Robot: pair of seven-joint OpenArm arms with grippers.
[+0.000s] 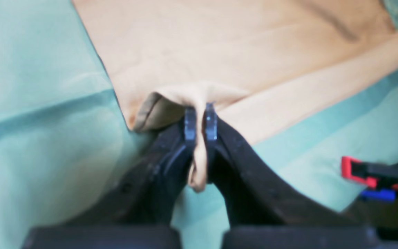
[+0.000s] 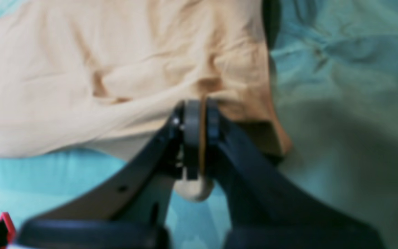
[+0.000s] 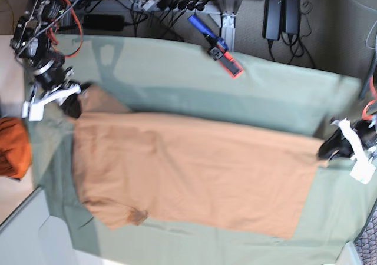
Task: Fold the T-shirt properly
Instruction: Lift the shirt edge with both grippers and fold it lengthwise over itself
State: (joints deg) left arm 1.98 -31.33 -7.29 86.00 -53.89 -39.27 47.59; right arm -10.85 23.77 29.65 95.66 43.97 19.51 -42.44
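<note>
On the table: a pale green sheet (image 3: 177, 70) is spread over the whole work surface, and the T-shirt (image 3: 194, 171) is held with its far edge up off it in the base view.
T-shirt position: the garment is stretched lengthwise between the two arms, one sleeve (image 3: 121, 213) pointing toward the near edge, the tan cloth lightly creased.
Left gripper (image 1: 200, 121): the jaws are closed tightly on a pinched fold of the T-shirt (image 1: 219, 52) at its corner; a short tail of cloth is seen hanging down between the fingers.
Right gripper (image 2: 199, 124): the jaws are pressed together on the edge of the T-shirt (image 2: 116, 69), with a small lump of cloth bulging out below the fingers.
Arm placement: the left gripper (image 3: 337, 144) is seen at the base view's right end of the shirt, the right gripper (image 3: 73, 103) at its left end.
Beside the sheet: a darker orange bundle (image 3: 13, 146) is lying off the left edge.
Far edge: a red and blue clamp (image 3: 221, 50) is seen on the sheet's border.
</note>
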